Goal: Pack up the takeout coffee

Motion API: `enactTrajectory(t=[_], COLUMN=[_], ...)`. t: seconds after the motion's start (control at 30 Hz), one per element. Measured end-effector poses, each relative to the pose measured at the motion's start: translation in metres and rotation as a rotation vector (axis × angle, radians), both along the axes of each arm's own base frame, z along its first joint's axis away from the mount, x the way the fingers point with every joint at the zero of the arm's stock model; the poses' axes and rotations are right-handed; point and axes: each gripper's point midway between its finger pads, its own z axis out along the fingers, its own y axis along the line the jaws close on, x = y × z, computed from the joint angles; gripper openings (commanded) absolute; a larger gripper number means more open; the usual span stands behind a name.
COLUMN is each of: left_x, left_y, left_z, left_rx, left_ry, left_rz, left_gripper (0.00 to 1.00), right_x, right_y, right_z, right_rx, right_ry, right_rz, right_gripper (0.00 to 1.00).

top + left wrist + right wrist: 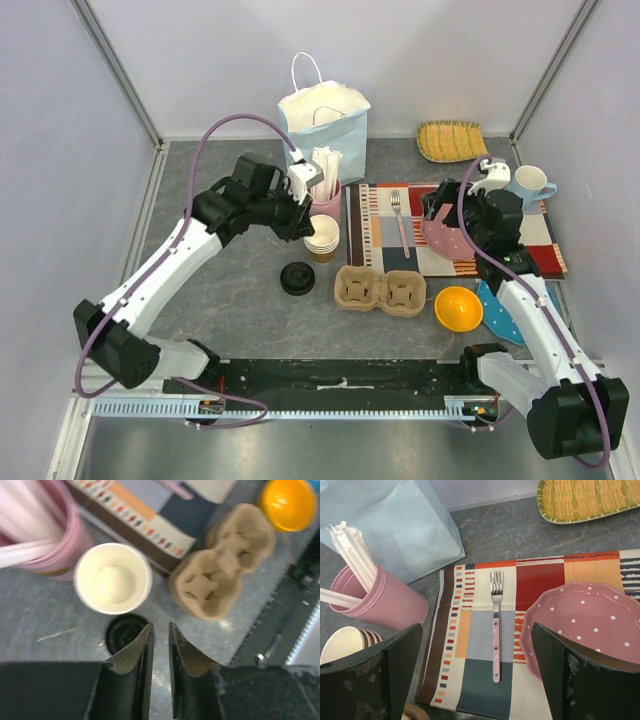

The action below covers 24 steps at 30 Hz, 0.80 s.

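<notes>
Grey stone-look table (220, 300), paper cup stack (322, 238) beside loose black lid (297, 278): light, crushable, so grip gently mid-wall. Left gripper (160, 640) hovers nearly closed, empty; right gripper (475, 675) spread wide over the placemat (485, 630).

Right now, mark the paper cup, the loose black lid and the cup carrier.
paper cup (113, 578), left wrist view, on its cream inside bottom.
black lid (297, 278), top view, on the middle of its top.
cup carrier (380, 290), top view, on the ridge between its two wells.
</notes>
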Motion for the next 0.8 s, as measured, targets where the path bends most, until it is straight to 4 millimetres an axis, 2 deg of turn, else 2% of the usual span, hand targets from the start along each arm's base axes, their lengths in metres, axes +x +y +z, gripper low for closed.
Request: enactTrajectory(t=[0.1, 0.3, 0.6, 0.67, 0.73, 0.8], left_x=[0.028, 0.057, 0.073, 0.076, 0.078, 0.080], left_y=[0.009, 0.025, 0.019, 0.018, 0.016, 0.014], left_z=[-0.015, -0.045, -0.080, -0.083, -0.085, -0.087], left_rx=[0.089, 0.174, 0.218, 0.219, 0.217, 0.215], left_ry=[0.033, 0.120, 0.229, 0.238, 0.246, 0.256], left_rz=[0.172, 0.406, 0.513, 0.521, 0.530, 0.539], left_gripper=[0.34, 0.32, 0.30, 0.26, 0.17, 0.17], right_x=[-0.007, -0.015, -0.020, -0.021, -0.021, -0.021], right_y=[0.001, 0.001, -0.001, -0.002, -0.003, -0.003], right_z=[0.007, 0.021, 0.012, 0.011, 0.010, 0.008], right_rx=[0.006, 0.013, 0.004, 0.003, 0.002, 0.000], right_ry=[-0.012, -0.053, -0.029, -0.025, -0.022, -0.019], right_rz=[0.003, 0.004, -0.003, -0.004, -0.008, -0.012], right_gripper=[0.98, 0.98, 0.98, 0.98, 0.98, 0.98])
